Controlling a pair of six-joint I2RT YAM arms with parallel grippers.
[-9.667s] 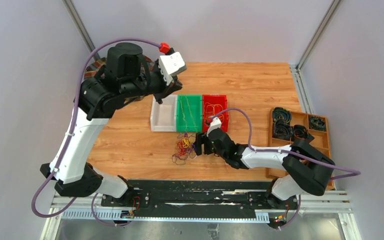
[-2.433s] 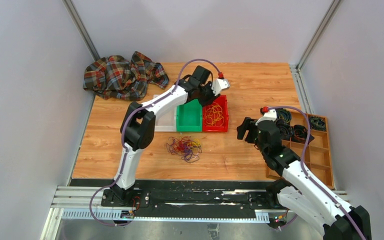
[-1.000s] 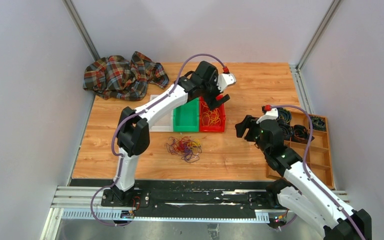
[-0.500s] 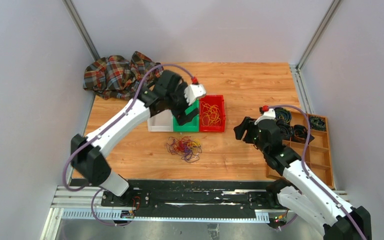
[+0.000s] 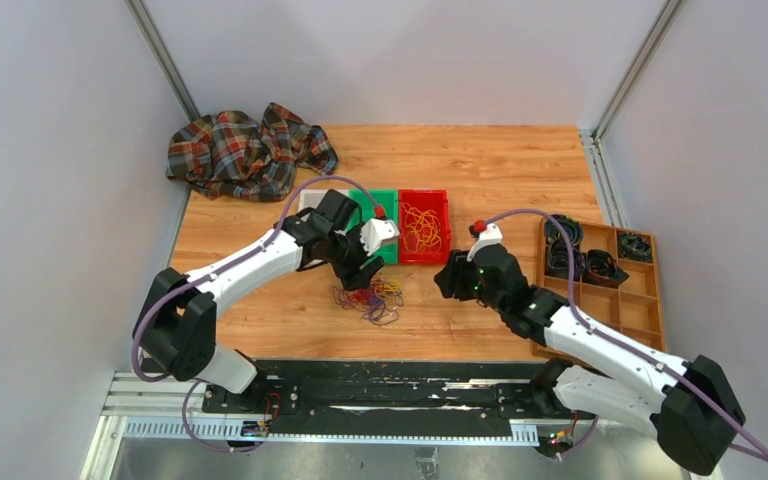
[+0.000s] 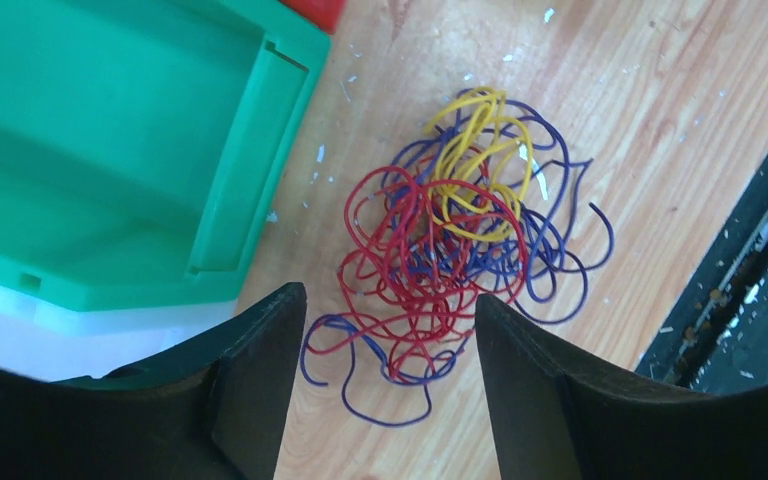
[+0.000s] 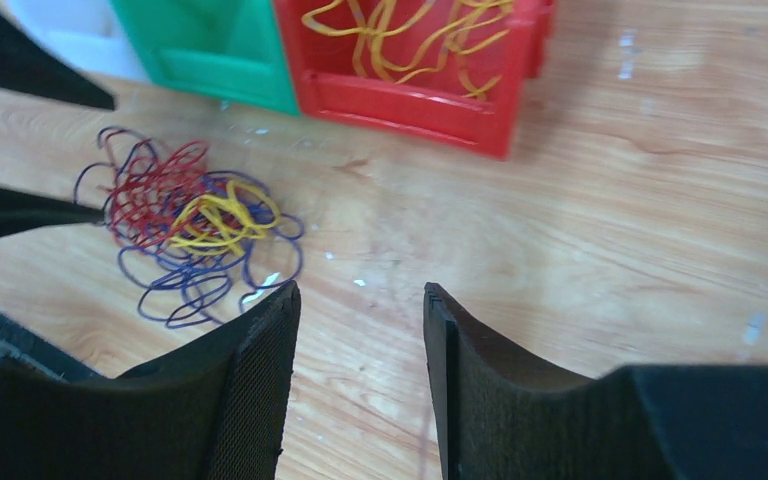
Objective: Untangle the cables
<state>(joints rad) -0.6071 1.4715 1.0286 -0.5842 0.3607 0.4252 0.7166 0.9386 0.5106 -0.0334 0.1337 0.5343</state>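
Reach-in step imo: left tool [image 6: 388, 300] gaping right above the cables [image 6: 450, 250], right tool [image 7: 360, 300] open and empty nearby, so next up is pinching just one of them.

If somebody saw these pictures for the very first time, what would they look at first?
Probably the messy tangle of thin red, blue-purple and yellow wires on the wooden table, just in front of the green plastic bin, with the left gripper open over it. Next come the bright red plastic bin beside the green one, holding loose yellow wires, and the crumpled plaid cloth in the far left corner.
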